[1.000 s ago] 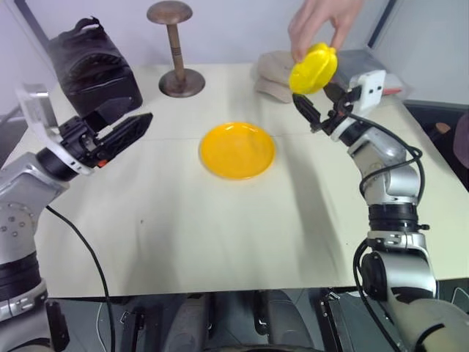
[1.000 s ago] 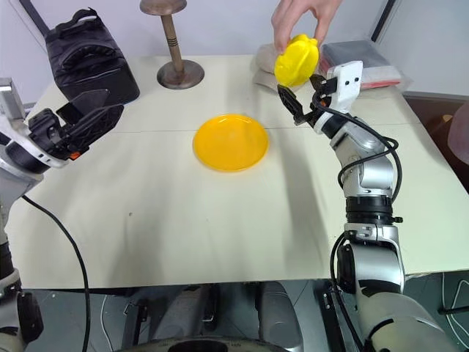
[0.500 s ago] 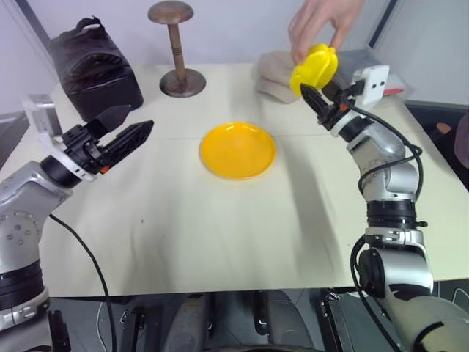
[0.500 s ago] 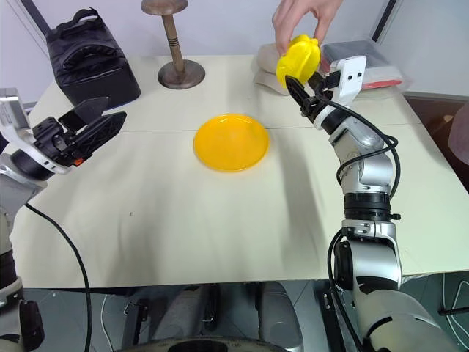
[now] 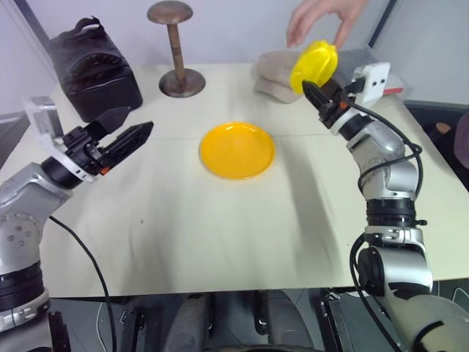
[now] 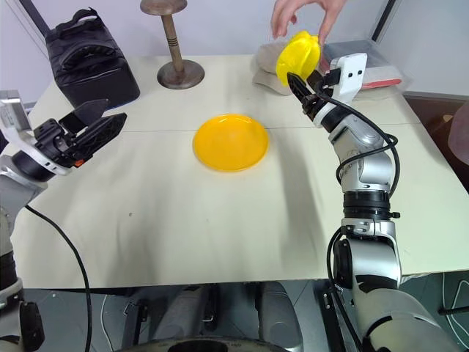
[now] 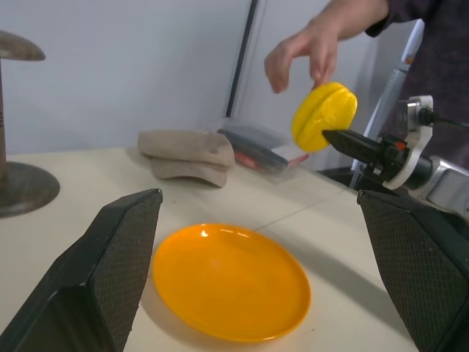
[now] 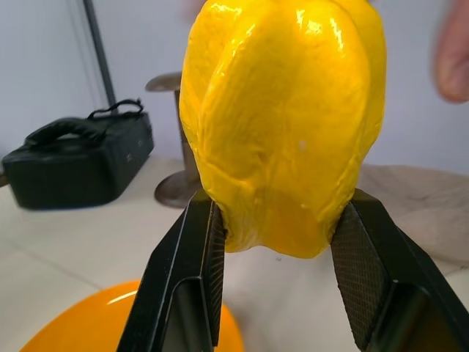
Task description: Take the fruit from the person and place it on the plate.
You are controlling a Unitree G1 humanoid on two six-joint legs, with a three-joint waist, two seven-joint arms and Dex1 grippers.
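Change: right gripper [image 8: 275, 242] closed from wide open onto the fruit [image 5: 314, 66]; person's hand [image 5: 322, 18] lifted clear of it, fingers spread just above.
Right gripper state: clamped on the lower end of the fruit, one pad on each side, seen plainly in the right wrist view.
Fruit position: upright between the right fingers, raised above the table [image 5: 220, 220], bulk standing proud of the pads.
Plate [image 5: 237, 150]: below and toward the robot's left of the right gripper, well apart, nothing on it.
Left gripper [image 5: 121, 136]: fingers parted, holding nothing, hovering across the plate from the right gripper.
Beyond the gripper: beige cap [image 5: 275, 73] just behind the fruit; wooden stand [image 5: 174, 55] and black bag [image 5: 91, 66] farther off.
Risk: glossy, ridged skin held low only; likely slip or tilt out of the pads on a fast swing toward the plate.
Risk: early release above the plate; likely roll off the shallow rim.
Markings: no legible brand, label or writing.
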